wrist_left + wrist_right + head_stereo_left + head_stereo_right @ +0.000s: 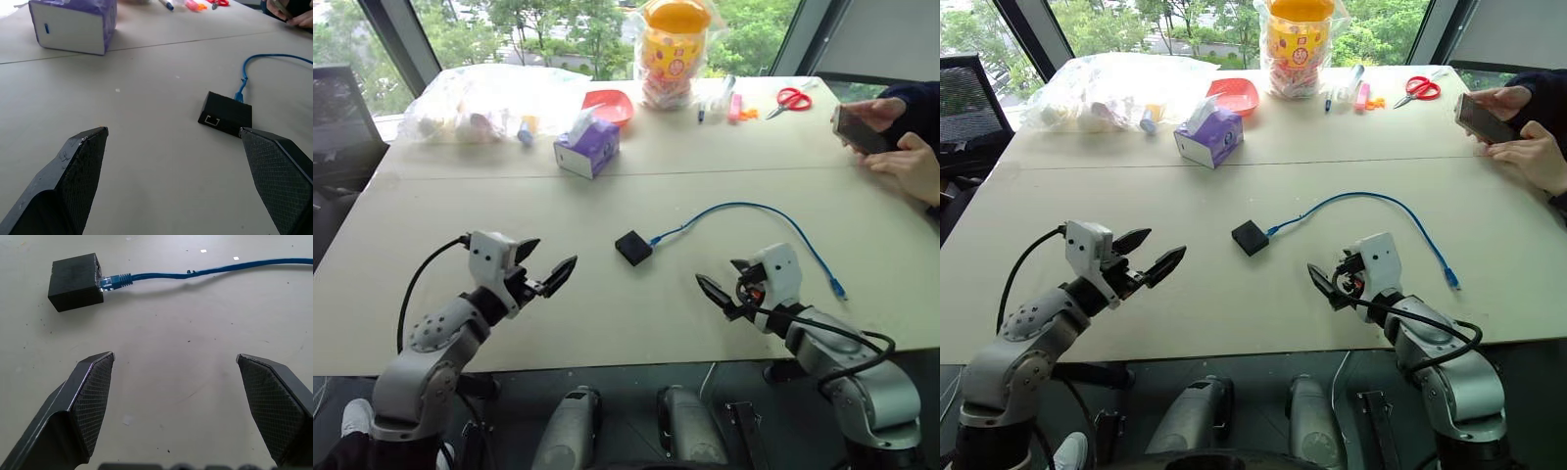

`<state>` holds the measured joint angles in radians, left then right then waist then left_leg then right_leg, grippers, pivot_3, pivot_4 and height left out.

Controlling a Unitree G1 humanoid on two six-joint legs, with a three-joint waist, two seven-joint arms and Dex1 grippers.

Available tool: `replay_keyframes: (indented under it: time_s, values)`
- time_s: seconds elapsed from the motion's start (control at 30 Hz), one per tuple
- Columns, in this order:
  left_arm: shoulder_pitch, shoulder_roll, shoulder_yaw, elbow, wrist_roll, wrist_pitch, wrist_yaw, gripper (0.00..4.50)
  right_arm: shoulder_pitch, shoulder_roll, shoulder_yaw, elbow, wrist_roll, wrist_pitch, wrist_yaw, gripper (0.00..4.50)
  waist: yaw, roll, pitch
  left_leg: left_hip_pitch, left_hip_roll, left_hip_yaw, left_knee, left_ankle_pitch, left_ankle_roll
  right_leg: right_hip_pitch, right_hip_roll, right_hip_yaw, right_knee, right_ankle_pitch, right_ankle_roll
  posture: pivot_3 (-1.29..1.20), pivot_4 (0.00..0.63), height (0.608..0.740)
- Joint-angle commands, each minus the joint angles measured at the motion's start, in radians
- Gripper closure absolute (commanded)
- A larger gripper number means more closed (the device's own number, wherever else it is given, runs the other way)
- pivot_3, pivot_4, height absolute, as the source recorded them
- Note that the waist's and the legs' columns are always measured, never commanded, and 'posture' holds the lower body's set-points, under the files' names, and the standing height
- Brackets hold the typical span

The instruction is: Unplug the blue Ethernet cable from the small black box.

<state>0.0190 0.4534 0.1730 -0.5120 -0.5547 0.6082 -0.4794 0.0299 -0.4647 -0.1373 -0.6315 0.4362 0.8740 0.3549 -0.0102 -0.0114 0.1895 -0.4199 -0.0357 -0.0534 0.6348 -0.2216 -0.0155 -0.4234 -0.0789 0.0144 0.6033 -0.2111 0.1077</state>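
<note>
The small black box (633, 248) lies flat near the middle of the table. The blue Ethernet cable (744, 206) is plugged into its right side by a clear plug (108, 281). From there it arcs away and back toward the right, ending in a free plug (839, 290). My left gripper (556, 252) hovers open to the left of the box, pointing toward it, with nothing between its fingers. My right gripper (717, 274) is open and empty too, to the right of the box and nearer the front edge, aimed at the box and plug.
A purple tissue box (589, 149), a red bowl (610, 103), a clear plastic bag of items (480, 98), a yellow jar (671, 49), pens and red scissors (792, 98) sit at the far side. A person's hands (901, 147) hold a phone at the far right.
</note>
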Motion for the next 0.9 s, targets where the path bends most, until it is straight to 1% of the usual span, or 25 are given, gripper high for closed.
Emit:
replay_keyframes:
  time_s: [0.03,0.13,0.3,0.4,0.5,0.73,0.8,0.9]
  values:
    - [-0.019,0.011,-0.012,0.0,-0.003,-0.01,-0.022,0.02,-0.009,-0.017,-0.022,-0.05,0.029,0.01,0.014,0.31,0.0,0.0,0.0,0.0,0.0,0.0,0.0,0.0,0.0,0.0,0.0,0.0,0.0,0.0,0.0,0.0,0.15,0.74]
    - [-0.043,0.006,-0.026,0.013,0.003,-0.01,-0.017,0.02,-0.025,-0.025,-0.026,-0.052,0.042,0.024,0.012,0.31,0.002,0.0,0.0,0.0,0.0,0.0,0.001,0.0,0.0,0.0,0.0,0.0,0.0,0.0,0.0,0.0,0.15,0.74]
    - [-0.103,0.093,-0.049,0.077,-0.03,0.029,-0.135,0.02,-0.077,-0.051,-0.024,-0.039,0.076,0.076,0.025,0.31,0.0,0.0,0.0,0.0,0.0,0.0,0.001,0.0,0.0,0.0,0.0,0.0,0.001,0.0,0.0,0.0,0.15,0.74]
    - [-0.157,0.116,-0.048,0.12,-0.047,0.048,-0.17,0.02,-0.125,-0.074,-0.017,-0.028,0.098,0.103,0.047,0.31,0.0,0.0,0.0,0.0,0.0,0.0,0.002,0.0,0.0,0.0,0.0,0.0,0.002,0.0,0.0,0.0,0.15,0.74]
    - [-0.181,0.134,-0.058,0.144,-0.048,0.053,-0.206,0.02,-0.171,-0.121,-0.004,-0.005,0.118,0.127,0.092,0.31,-0.001,0.0,0.0,0.0,0.0,0.0,0.003,0.0,0.0,0.0,0.0,0.0,0.002,0.0,0.0,0.0,0.15,0.74]
    - [-0.216,0.136,-0.063,0.178,-0.043,0.046,-0.229,0.02,-0.258,-0.203,0.022,0.062,0.134,0.178,0.149,0.31,0.0,0.0,0.0,0.0,0.0,0.001,0.003,0.0,0.0,0.0,0.0,0.0,0.002,0.0,0.0,0.0,0.15,0.74]
    - [-0.242,0.126,-0.076,0.198,-0.034,0.044,-0.224,0.02,-0.302,-0.222,0.037,0.118,0.131,0.17,0.179,0.31,0.0,0.0,0.0,0.0,0.0,0.001,0.004,0.0,0.0,0.0,0.0,0.0,0.004,0.0,0.0,0.0,0.15,0.74]
    - [-0.276,0.118,-0.085,0.231,-0.017,0.026,-0.225,0.02,-0.372,-0.274,0.105,0.191,0.097,0.151,0.235,0.31,0.0,0.0,0.0,-0.001,0.0,0.001,0.008,0.0,0.0,0.0,0.0,0.0,0.006,0.0,0.0,0.0,0.15,0.74]
